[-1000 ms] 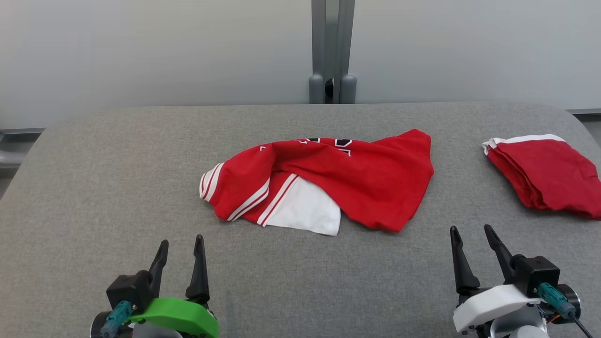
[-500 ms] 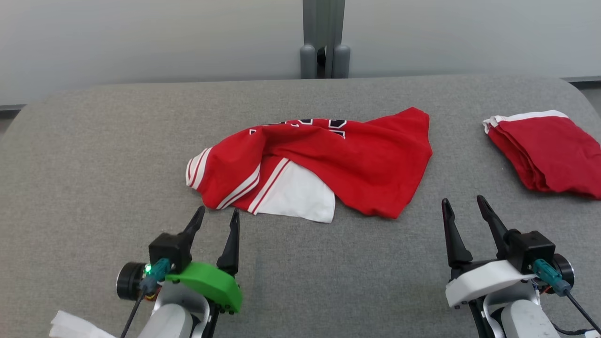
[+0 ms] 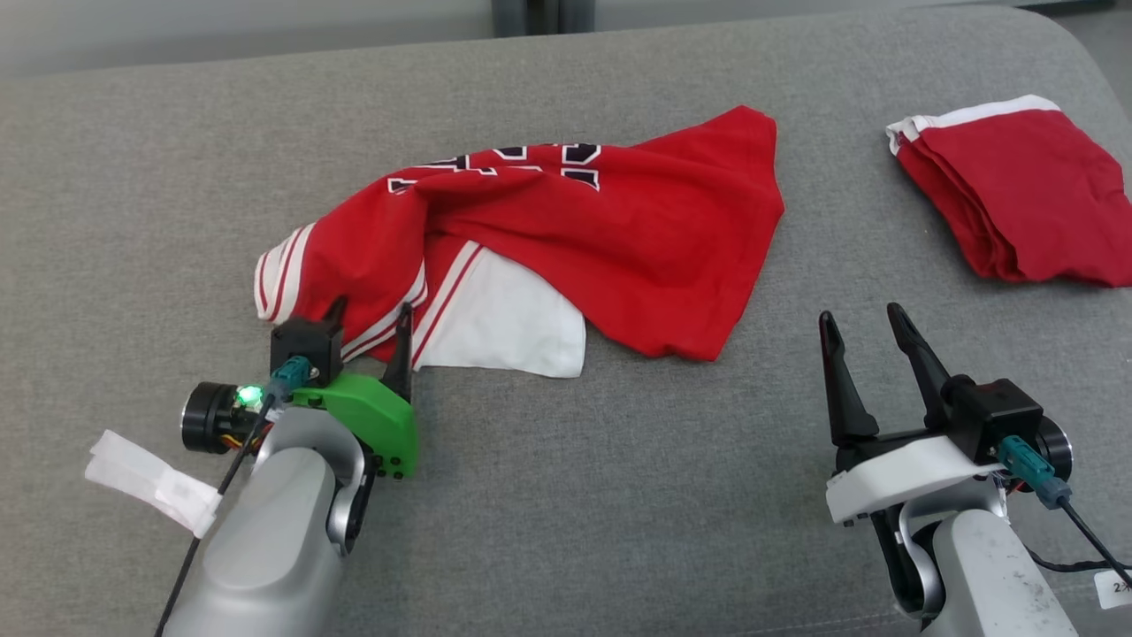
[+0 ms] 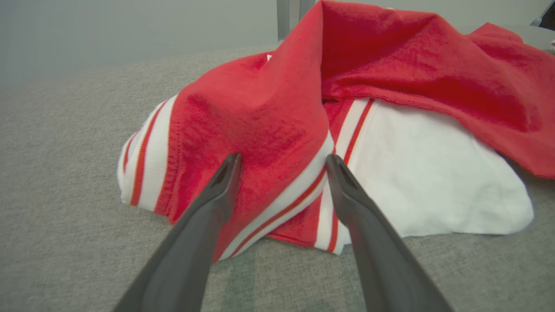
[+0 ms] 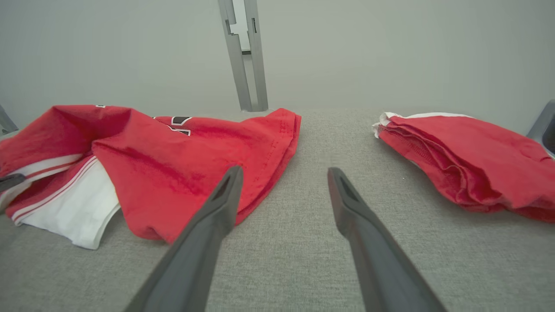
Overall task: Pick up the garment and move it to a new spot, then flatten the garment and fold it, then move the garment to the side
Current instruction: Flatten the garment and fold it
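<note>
Grey felt-like cloth covers the tabletop (image 3: pixel 566 513), which runs back to a pale wall with a grey post (image 5: pixel 243 56) at its middle. Spread across the centre lies the garment (image 3: pixel 637 221), a red jersey left crumpled and unfolded, with dark lettering (image 3: pixel 504 164) along its far fold, a white panel (image 3: pixel 504 327) turned out at its near edge and red-and-white striped trim (image 3: pixel 279 283) at its left end. Well apart from it, toward the far right corner, rests a second red garment (image 3: pixel 1017 195), already folded, with a white edge at the back. A silver forearm (image 3: pixel 274 531) reaches in from the lower left, carrying a green mount (image 3: pixel 367 416); the left jaws stand open, their two dark fingers (image 4: pixel 217 195) spread either side of the striped trim at the jersey's near-left edge. They seem to rest on or just above the cloth, but contact cannot be told from these angles, and nothing is pinched between them. The right jaws, on a white mount (image 3: pixel 893 469) at the lower right, are open too and empty, their fingers (image 3: pixel 836 372) over bare tabletop between the two garments, near the jersey's right hem. A white tape tag (image 3: pixel 150 478) hangs on the left arm's cable, and a small green light (image 3: pixel 250 394) glows beside the wrist.
</note>
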